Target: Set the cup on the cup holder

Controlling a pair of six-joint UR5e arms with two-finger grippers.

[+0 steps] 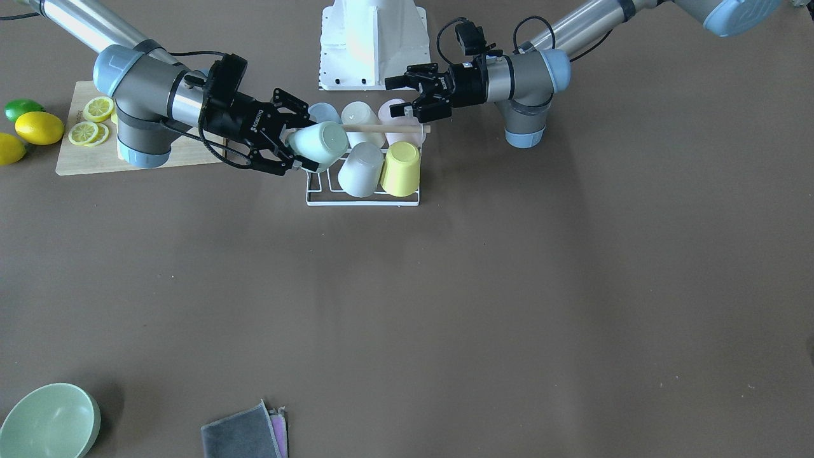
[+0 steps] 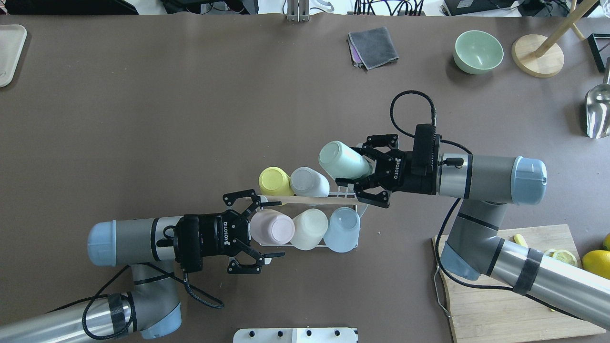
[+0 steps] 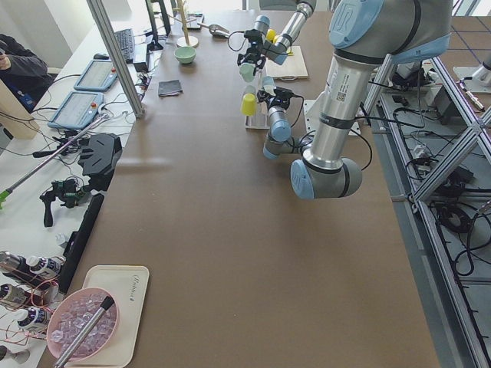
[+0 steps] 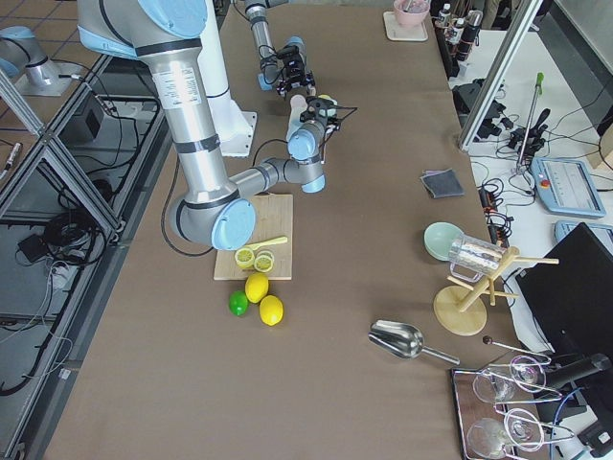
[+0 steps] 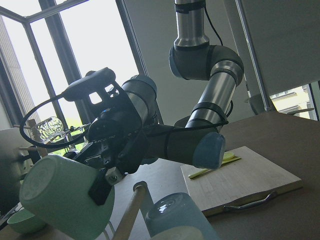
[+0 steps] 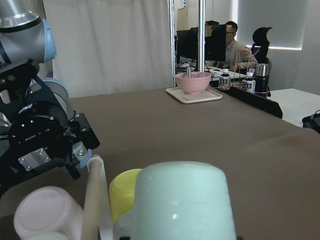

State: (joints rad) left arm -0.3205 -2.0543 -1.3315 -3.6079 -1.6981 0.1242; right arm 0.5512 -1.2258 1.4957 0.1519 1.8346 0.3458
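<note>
The cup holder, a white wire rack [image 1: 362,202] with a wooden rod [image 2: 310,200] on top, stands near the robot's base. It carries yellow [image 2: 274,181], grey-white [image 2: 309,182], pink [image 2: 272,226], cream [image 2: 310,229] and light blue [image 2: 342,229] cups. My right gripper [image 2: 351,163] is shut on a mint green cup [image 2: 343,159], held tilted just above the rack's far right corner; the cup also shows in the front view [image 1: 318,145]. My left gripper [image 2: 279,229] is open at the rack's left end, its fingers either side of the pink cup; I cannot tell whether they touch it.
A wooden cutting board [image 1: 82,159] with lemon slices and whole lemons [image 1: 38,127] lies on my right. A green bowl [image 2: 478,51], a grey cloth [image 2: 373,46], a wooden stand [image 2: 538,55] and a metal scoop [image 2: 598,112] sit at the far side. The robot's white base [image 1: 372,44] is behind the rack.
</note>
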